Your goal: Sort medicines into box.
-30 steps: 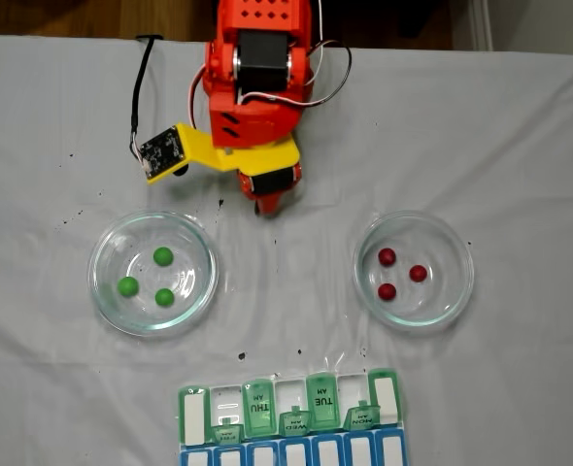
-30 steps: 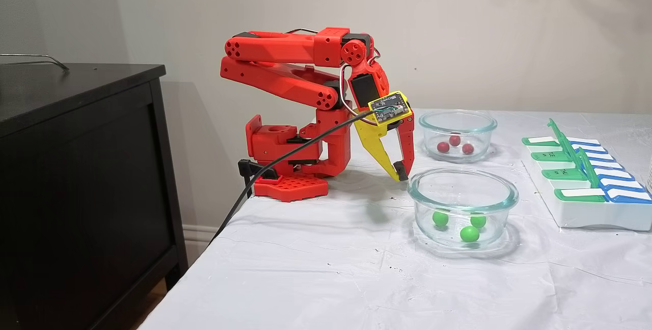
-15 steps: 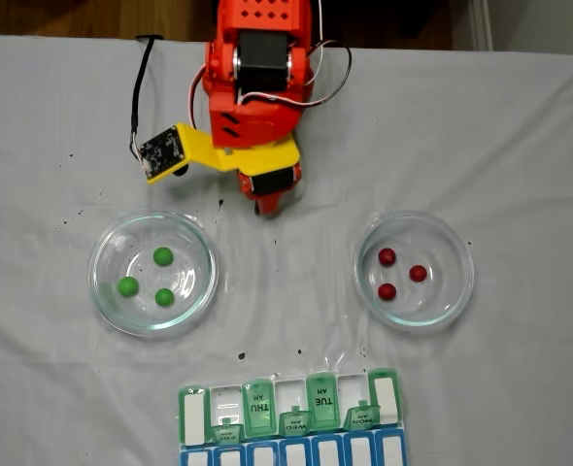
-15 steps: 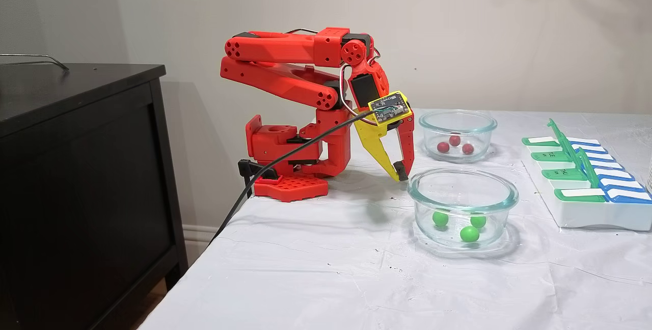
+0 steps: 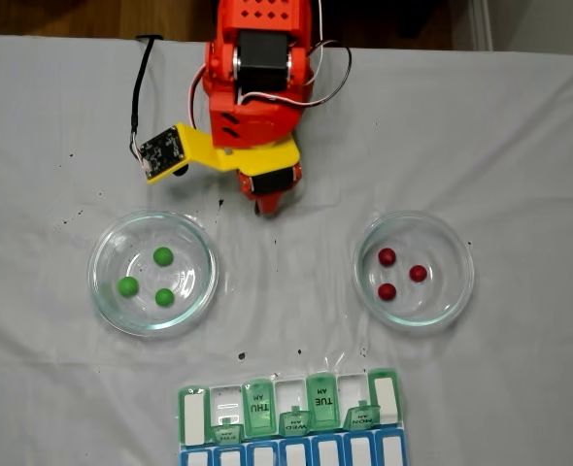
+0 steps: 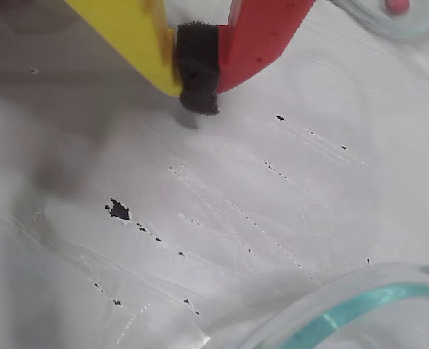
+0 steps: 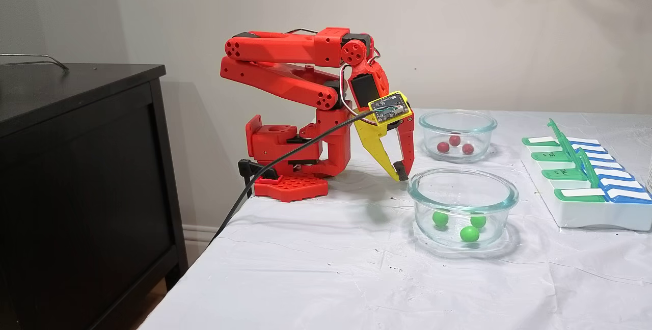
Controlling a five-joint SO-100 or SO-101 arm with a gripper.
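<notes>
Gripper [image 5: 265, 206] tips are sitting near twelve o'clock in your top-down fixed view, pressed together and carrying nothing, poised over the white tablecloth [image 5: 296, 311]. At nine o'clock, three green medicines [image 5: 163, 256] are lying in a glass dish [image 5: 98, 254]; at three o'clock, three red medicines [image 5: 387, 256] are lying in a second dish [image 5: 461, 254]. Your box [image 5: 257, 408] is waiting at six o'clock with several green lids standing up.

Wrist view is showing you the gripper [image 6: 198, 81] at twelve o'clock, its yellow and red fingers meeting on a dark pad, hovering just above the cloth, with a dish rim [image 6: 345, 309] curving at five o'clock.

From the side fixed view, the gripper [image 7: 401, 173] is pointing down just beside the near dish [image 7: 501, 191] holding green balls [image 7: 440, 218], the red balls [image 7: 443, 147] lying beyond, and the box [image 7: 586, 213] sitting at three o'clock
</notes>
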